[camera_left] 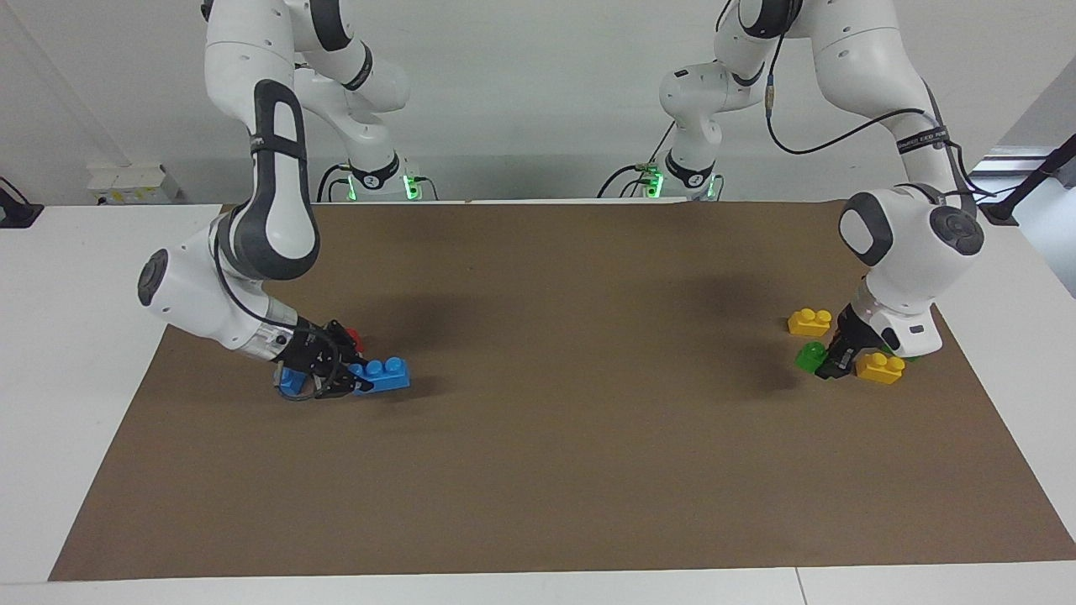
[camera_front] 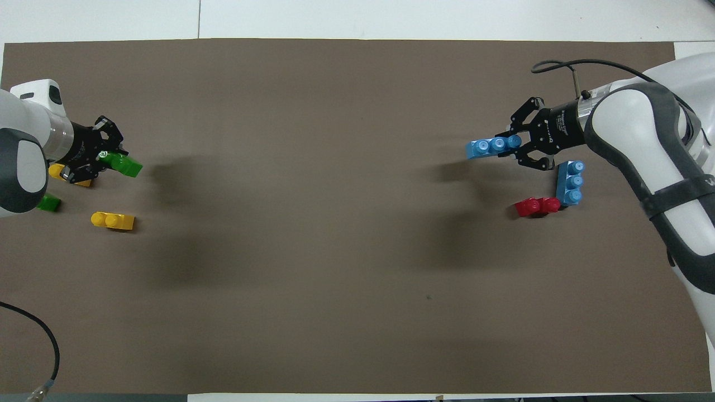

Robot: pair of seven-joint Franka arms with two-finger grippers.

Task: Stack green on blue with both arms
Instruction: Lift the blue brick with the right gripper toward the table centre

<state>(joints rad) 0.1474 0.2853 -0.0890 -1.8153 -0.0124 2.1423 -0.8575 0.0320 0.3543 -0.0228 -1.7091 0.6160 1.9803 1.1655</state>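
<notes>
My right gripper point(camera_left: 349, 378) is shut on one end of a blue three-stud brick point(camera_left: 382, 374) and holds it a little above the brown mat, over the right arm's end; both also show in the overhead view, the gripper point(camera_front: 516, 149) and the brick point(camera_front: 491, 147). The second blue brick point(camera_front: 570, 182) lies on the mat beside a red brick point(camera_front: 536, 206). My left gripper point(camera_left: 828, 363) is shut on a green two-stud brick point(camera_left: 809, 357) just above the mat at the left arm's end; the overhead view shows the gripper point(camera_front: 109, 159) and the brick point(camera_front: 125, 166). The second green brick point(camera_front: 47, 202) lies by the left arm.
One yellow brick point(camera_left: 809, 321) lies nearer to the robots than the held green brick. Another yellow brick point(camera_left: 879, 367) lies on the mat beside the left gripper. The brown mat point(camera_left: 588, 437) covers most of the white table.
</notes>
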